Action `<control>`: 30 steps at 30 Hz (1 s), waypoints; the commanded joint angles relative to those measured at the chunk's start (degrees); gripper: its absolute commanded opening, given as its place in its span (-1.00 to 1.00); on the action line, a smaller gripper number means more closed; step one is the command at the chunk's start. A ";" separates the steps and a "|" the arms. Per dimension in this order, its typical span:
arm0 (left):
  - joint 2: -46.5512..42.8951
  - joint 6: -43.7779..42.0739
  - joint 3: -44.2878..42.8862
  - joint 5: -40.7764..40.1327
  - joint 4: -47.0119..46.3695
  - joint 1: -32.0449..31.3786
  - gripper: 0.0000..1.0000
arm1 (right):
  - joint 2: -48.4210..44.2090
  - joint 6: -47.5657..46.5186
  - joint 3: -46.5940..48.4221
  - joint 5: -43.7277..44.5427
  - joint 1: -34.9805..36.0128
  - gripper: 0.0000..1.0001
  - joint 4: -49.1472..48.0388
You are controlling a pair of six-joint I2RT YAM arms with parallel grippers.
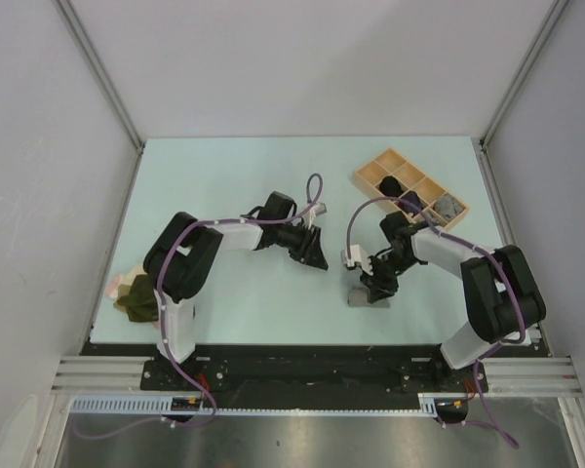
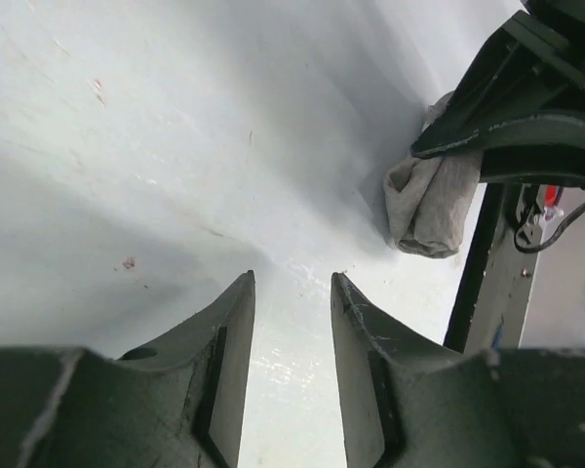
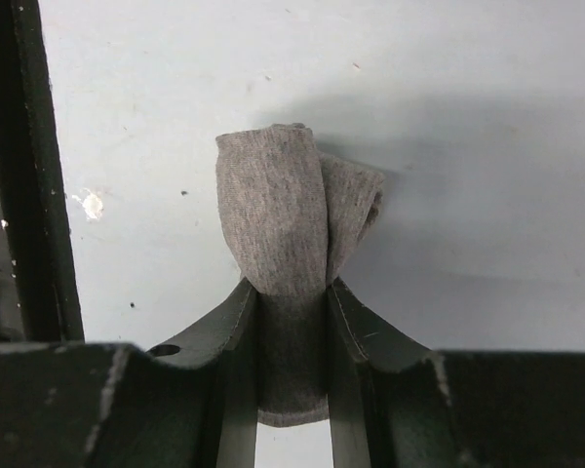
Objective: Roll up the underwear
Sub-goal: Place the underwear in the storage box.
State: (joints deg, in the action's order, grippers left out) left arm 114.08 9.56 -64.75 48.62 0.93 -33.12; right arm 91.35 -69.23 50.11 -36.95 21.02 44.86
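My right gripper (image 1: 370, 290) is shut on a rolled grey underwear (image 3: 292, 210) and holds it at the table surface; the roll also shows in the top view (image 1: 362, 297) and in the left wrist view (image 2: 429, 200). My left gripper (image 1: 317, 255) is open and empty over bare table near the middle; its fingers (image 2: 229, 341) have only table between them. An olive green underwear (image 1: 136, 297) lies on a pale pink one (image 1: 115, 284) at the table's left edge. Rolled dark and grey underwear sit in the wooden tray (image 1: 374, 175).
The light wooden tray with compartments stands at the back right, close behind my right arm. The table's black front edge (image 3: 29, 195) runs just beside the grey roll. Grey walls enclose the table on three sides.
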 commanded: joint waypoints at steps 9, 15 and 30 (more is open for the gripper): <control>-2.64 11.08 0.42 -1.16 -14.71 -0.01 -0.20 | -4.51 -1.96 3.33 -9.46 -9.23 -1.00 4.71; 1.31 23.12 -4.05 -0.11 -19.29 0.25 -0.15 | -6.09 -1.43 5.08 -11.21 -12.92 -1.00 6.02; 14.58 40.97 -25.75 -17.06 -27.21 -0.97 1.00 | -15.32 10.25 9.31 -16.57 -37.17 -1.00 1.99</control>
State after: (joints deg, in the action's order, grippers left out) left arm 126.17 46.65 -83.35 38.83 -26.24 -33.36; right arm 79.20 -63.81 57.14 -48.93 -12.16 48.71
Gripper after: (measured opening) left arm 0.996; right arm 0.304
